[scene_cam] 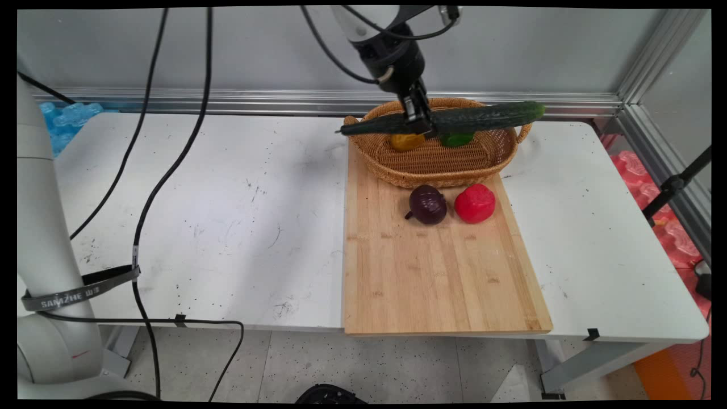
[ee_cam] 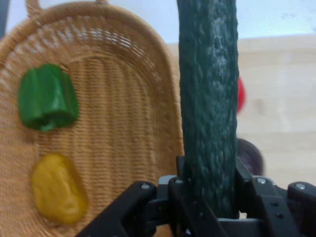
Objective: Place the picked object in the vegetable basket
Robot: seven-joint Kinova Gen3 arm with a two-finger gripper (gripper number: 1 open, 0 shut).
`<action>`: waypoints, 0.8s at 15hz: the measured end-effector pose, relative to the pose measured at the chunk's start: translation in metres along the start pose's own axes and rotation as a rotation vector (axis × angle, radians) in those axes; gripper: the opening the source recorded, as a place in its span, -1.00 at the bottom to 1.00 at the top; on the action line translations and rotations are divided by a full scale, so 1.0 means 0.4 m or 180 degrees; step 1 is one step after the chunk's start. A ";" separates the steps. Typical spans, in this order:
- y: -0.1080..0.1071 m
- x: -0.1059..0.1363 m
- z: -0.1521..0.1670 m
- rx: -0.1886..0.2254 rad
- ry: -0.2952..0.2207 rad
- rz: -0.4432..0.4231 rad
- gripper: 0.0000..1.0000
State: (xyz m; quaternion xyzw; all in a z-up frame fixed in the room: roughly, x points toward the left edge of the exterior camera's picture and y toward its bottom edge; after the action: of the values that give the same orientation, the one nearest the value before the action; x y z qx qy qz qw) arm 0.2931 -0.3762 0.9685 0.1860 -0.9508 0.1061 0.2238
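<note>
Tool (scene_cam: 421,122)-clamped cucumber (scene_cam: 483,117) above basket (scene_cam: 443,170) peppers (scene_cam: 406,142)

— What does the robot look like?

— It has a smooth white arm link (scene_cam: 363,20) and a glossy black wrist housing (scene_cam: 396,62), which ends in the black two-finger gripper (scene_cam: 418,120).

— Are there cables?

— Yes, thin black cables (scene_cam: 170,165) hang from it, and one has a small pale tag.

— And from the hand camera?

— The black metal linkage (ee_cam: 163,207) has flat bars joined with round silver screws (ee_cam: 144,186).
</note>
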 end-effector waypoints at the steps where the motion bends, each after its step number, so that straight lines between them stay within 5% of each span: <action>1: -0.015 0.007 0.012 0.0028 0.0009 0.0011 -1.00; 12: -0.131 0.038 0.254 0.0086 0.0030 0.0122 -1.00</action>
State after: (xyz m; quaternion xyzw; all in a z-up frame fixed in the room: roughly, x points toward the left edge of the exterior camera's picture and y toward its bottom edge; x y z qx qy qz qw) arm 0.2623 -0.4572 0.8924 0.1703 -0.9516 0.1241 0.2236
